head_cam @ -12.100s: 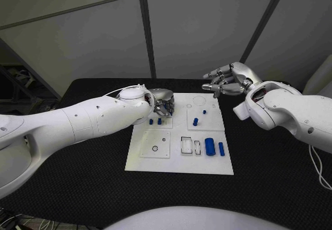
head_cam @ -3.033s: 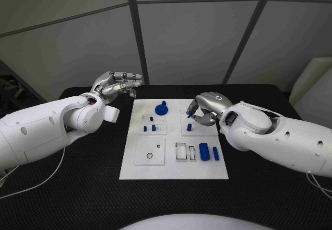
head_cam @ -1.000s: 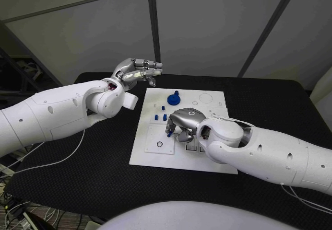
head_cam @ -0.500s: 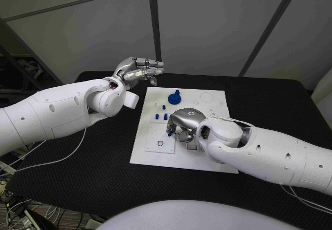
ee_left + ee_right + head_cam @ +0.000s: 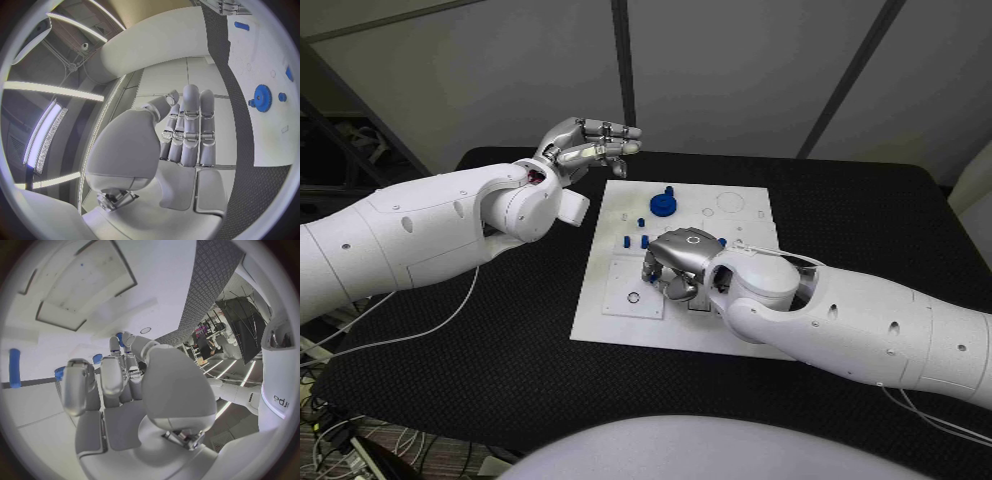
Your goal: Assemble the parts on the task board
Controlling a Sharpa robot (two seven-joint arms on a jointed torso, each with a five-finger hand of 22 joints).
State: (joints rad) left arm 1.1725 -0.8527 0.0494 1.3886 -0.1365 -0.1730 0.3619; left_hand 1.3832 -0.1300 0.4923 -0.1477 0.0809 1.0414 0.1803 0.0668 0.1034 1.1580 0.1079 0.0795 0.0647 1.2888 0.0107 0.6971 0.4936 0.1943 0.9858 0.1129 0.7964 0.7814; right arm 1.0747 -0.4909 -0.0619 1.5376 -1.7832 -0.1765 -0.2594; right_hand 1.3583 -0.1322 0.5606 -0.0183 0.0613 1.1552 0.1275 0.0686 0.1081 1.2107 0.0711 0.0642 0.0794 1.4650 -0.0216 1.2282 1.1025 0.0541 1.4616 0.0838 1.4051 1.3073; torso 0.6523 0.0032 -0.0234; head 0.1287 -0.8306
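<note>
Flat white rectangular task board (image 5: 740,215) on the black textured table (image 5: 516,320), long axis running from the lower middle of the frame toward the upper middle, leaning slightly right.

One blue toothed gear (image 5: 664,206) with a raised knob near the board's upper left, lying flat, axis pointing up. Three small blue pegs (image 5: 636,242) just below it, two of them standing side by side.

One blue cylinder (image 5: 14,367) lying on its side on the white surface, seen from the right wrist.

Right hand (image 5: 678,265) down over the board's middle, metallic fingers curled, pinching a small blue part (image 5: 119,338) at the fingertips; only its end visible, direction unclear.

Left hand (image 5: 596,140) raised at the upper left, beyond the board's far corner, relaxed and empty, fingers side by side.
</note>
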